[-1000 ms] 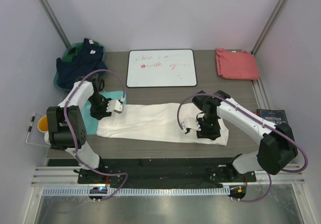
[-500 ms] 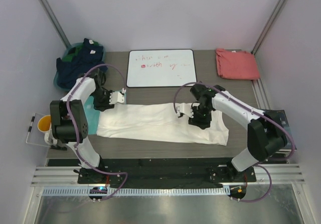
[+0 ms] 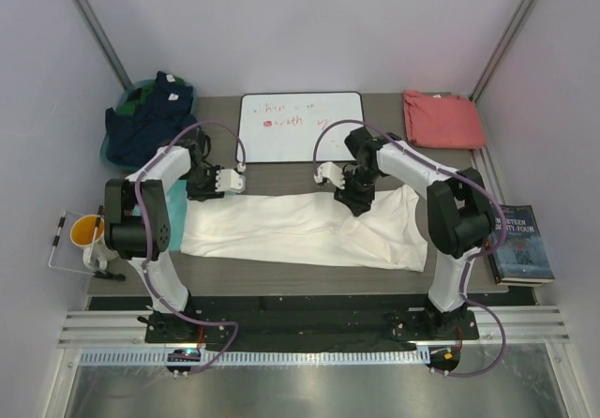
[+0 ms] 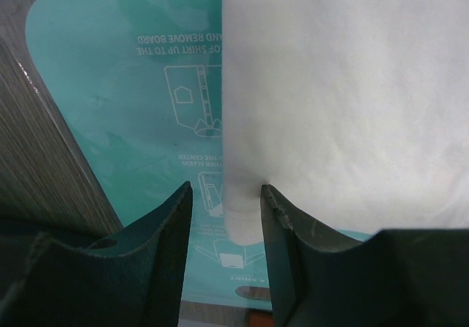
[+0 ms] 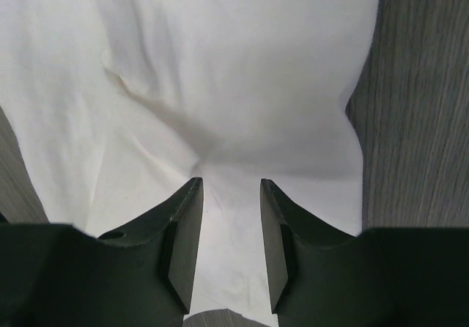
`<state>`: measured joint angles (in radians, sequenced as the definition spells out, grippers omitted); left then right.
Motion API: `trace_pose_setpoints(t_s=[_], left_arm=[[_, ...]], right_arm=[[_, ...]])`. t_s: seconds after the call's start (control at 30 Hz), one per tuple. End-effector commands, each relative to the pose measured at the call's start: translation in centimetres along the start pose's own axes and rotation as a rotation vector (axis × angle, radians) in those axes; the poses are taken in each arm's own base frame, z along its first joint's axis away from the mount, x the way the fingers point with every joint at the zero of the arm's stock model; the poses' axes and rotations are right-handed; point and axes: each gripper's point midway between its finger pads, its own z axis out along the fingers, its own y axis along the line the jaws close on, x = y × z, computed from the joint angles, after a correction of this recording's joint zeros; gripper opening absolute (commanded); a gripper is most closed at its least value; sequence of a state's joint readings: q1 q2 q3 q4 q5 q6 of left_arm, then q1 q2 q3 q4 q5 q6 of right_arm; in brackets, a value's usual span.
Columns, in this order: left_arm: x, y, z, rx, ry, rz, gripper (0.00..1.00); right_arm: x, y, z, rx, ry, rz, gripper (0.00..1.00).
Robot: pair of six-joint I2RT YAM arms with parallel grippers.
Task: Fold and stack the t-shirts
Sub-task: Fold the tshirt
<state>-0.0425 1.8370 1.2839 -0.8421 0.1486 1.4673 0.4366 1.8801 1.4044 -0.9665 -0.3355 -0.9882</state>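
The left gripper (image 4: 226,199) had its dark, smooth fingers part open over the flat edge of the shirt (image 4: 344,100), a soft cream-white cloth whose straight edge ran off toward 12 o'clock in the wrist view. Under that edge lay the board (image 4: 110,85), a flat glossy teal sheet with a rounded corner and pale printed diagrams. At 9 o'clock of it was the grey wood-grain table (image 4: 37,144). The right gripper (image 5: 230,184) was also part open, above the shirt, with shallow creases fanning out from a pucker just past its fingertips and bare table at 3 o'clock. From above, the shirt lay as a long rumpled band across the middle of the table, from 9 to 3 o'clock, with both grippers at its far edge, well apart. Beyond them, at 12 o'clock, lay the whiteboard (image 3: 300,127), a rounded rectangle with red scribbles. The red shirt (image 3: 442,120), a flat folded square, sat at the 1 o'clock corner. A heap of dark clothes (image 3: 150,118) sat at 10 o'clock.
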Motion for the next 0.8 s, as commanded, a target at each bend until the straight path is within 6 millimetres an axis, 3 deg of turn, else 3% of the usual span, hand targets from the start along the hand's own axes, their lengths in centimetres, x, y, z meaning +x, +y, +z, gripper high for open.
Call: trace_pose_setpoints(t_s=[0.0,0.13,0.4,0.77], left_arm=[[0.4,1.1,0.3,-0.045,0.027,-0.018,0.43],[0.9,1.2,0.8,-0.05,0.052,-0.019,0.43],[0.7,1.8,1.3,-0.065,0.068,-0.019,0.43],[0.5,2.2,1.6,-0.068,0.069,-0.008,0.42]], right_arm=[[-1.9,0.2,-0.7,-0.039,-0.054,-0.021,0.43],[-1.4,1.6,-0.6,-0.118,-0.02,-0.039,0.43],[-1.4,2.4,-0.4,-0.151,-0.006,-0.056,0.45],[-2.1,0.8,0.8,-0.132,-0.011,-0.055,0.43]])
